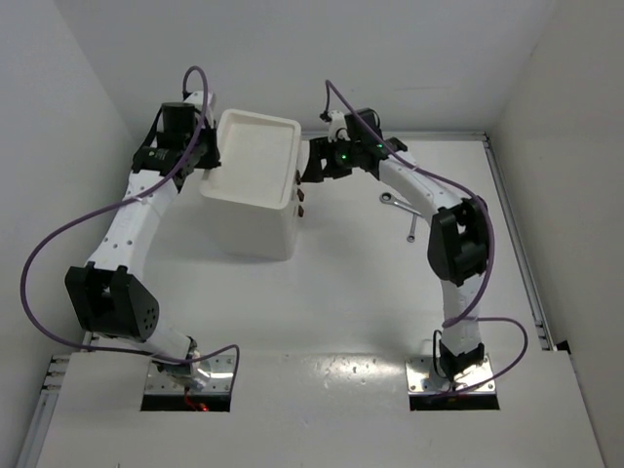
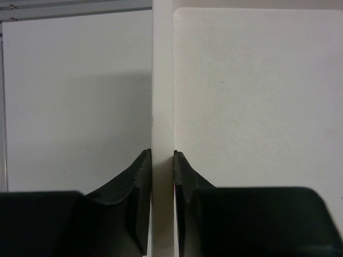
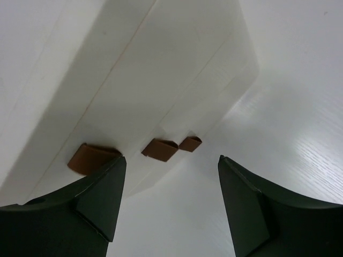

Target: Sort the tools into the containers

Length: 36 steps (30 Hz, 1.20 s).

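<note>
Your left jaws were closed on the left rim of the bin (image 1: 255, 119), with the thin white edge pinched between them. Your right jaws stood wide and held nothing, just beside the bin's right wall, near three brown tabs (image 3: 159, 149) on it. The bin was at the far middle of the table (image 1: 322, 312). A wrench (image 1: 392, 200) and a second wrench (image 1: 411, 232) lay right of it, near your right arm.

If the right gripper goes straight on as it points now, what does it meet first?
Probably the side wall of the white bin, near its brown tabs. The right gripper faces it, jaws open; depth is unclear.
</note>
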Motion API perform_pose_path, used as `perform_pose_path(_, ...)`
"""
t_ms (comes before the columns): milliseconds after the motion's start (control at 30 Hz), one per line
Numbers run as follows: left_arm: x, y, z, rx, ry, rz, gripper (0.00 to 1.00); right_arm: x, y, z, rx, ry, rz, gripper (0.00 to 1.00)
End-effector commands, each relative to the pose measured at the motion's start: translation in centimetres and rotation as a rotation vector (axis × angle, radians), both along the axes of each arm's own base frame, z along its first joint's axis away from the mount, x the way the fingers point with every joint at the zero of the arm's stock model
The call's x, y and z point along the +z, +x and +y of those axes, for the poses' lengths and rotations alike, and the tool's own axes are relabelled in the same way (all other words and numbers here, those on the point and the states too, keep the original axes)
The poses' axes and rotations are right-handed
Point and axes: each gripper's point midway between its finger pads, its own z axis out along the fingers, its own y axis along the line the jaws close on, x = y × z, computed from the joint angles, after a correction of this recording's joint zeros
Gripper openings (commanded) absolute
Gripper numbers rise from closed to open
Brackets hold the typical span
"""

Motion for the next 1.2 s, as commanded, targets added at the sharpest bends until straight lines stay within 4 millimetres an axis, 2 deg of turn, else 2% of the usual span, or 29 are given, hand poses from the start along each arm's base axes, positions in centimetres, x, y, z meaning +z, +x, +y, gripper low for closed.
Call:
perform_pose_path(0,-3.1,-1.9,-5.2,-0.120,-0.119,0.133,0.23,5.7,0.3,-2.8,-0.025,-0.003,-0.160,0.71)
perform_pose_path(33,-2.6,-2.1,-5.3,-0.138,-0.114,0.121,0.27,6.2,0.2,-4.5,-0.041,-0.014,-0.178,0.71)
perform_pose_path(67,-2.6,-2.2,-5.6,-0.158,-0.117,0.121,0.40,6.2,-0.2,-5.8,-0.063,-0.033,-0.177,0.71)
perform_pose_path(100,-1.9,-2.2,-5.6,-0.160,-0.119,0.103,0.45,5.3,0.1,-6.9,-0.081,-0.056,-0.171,0.71)
perform_pose_path(133,-1.7,-2.0,-5.6,-0.161,-0.120,0.092,0.48,5.8,0.2,-8.7,-0.100,-0.081,-0.194,0.71)
perform_pose_path(167,-1.7,-2.0,-5.6,-0.166,-0.112,0.090,0.51,5.5,0.1,-9.9,-0.125,-0.111,-0.192,0.71)
perform_pose_path(200,-1.2,-1.8,-5.6,-0.166,-0.113,0.078,0.57,4.2,-0.4,-10.9,-0.131,-0.130,-0.168,0.72)
perform_pose_path(233,-1.2,-1.8,-5.4,-0.155,-0.106,0.076,0.62,4.5,-0.2,-12.9,-0.156,-0.163,-0.197,0.72)
perform_pose_path(267,-1.2,-1.8,-5.3,-0.160,-0.099,0.075,0.65,4.3,-0.4,-13.7,-0.161,-0.175,-0.197,0.72)
perform_pose_path(300,-0.3,-1.7,-5.1,-0.150,-0.093,0.052,0.67,2.9,-1.1,-14.8,-0.171,-0.201,-0.174,0.72)
perform_pose_path(367,0.1,-1.4,-4.5,-0.120,-0.076,0.039,0.69,1.7,-1.7,-17.2,-0.180,-0.257,-0.186,0.72)
perform_pose_path(467,2.6,-1.1,-3.9,-0.108,-0.071,-0.034,0.71,-0.5,-2.4,-19.8,-0.157,-0.326,-0.180,0.72)
perform_pose_path(533,4.9,-0.6,-3.9,-0.122,-0.056,-0.094,0.75,-1.1,-2.7,-21.6,-0.154,-0.362,-0.180,0.72)
perform_pose_path(600,7.2,-0.5,-4.3,-0.149,-0.061,-0.148,0.77,-1.4,-3.1,-22.4,-0.136,-0.364,-0.164,0.72)
perform_pose_path(700,9.5,-0.4,-4.3,-0.150,-0.066,-0.198,0.81,-2.6,-3.7,-24.1,-0.130,-0.379,-0.091,0.72)
perform_pose_path(733,10.9,-0.3,-4.1,-0.144,-0.056,-0.233,0.81,-2.8,-3.5,-24.1,-0.129,-0.380,-0.088,0.72)
perform_pose_path(867,13.8,-0.1,-2.6,-0.064,-0.041,-0.312,0.82,-3.9,-3.2,-26.6,-0.263,-0.396,-0.012,0.72)
perform_pose_path(900,14.9,-0.2,-1.5,-0.013,-0.037,-0.343,0.82,-4.9,-3.4,-27.4,-0.311,-0.402,0.031,0.72)
perform_pose_path(1033,17.0,-0.4,-0.2,0.055,-0.023,-0.410,0.86,-7.2,-4.1,-28.6,-0.419,-0.416,0.117,0.69)
perform_pose_path(1067,17.1,-0.4,-0.2,0.055,-0.023,-0.410,0.86,-7.2,-4.1,-28.5,-0.439,-0.401,0.130,0.67)
perform_pose_path(1133,16.5,-0.3,0.0,0.066,-0.016,-0.399,0.86,-8.6,-4.4,-28.4,-0.439,-0.403,0.169,0.67)
perform_pose_path(1167,16.9,-0.6,0.0,0.066,-0.018,-0.408,0.86,-8.4,-4.0,-28.4,-0.443,-0.400,0.151,0.67)
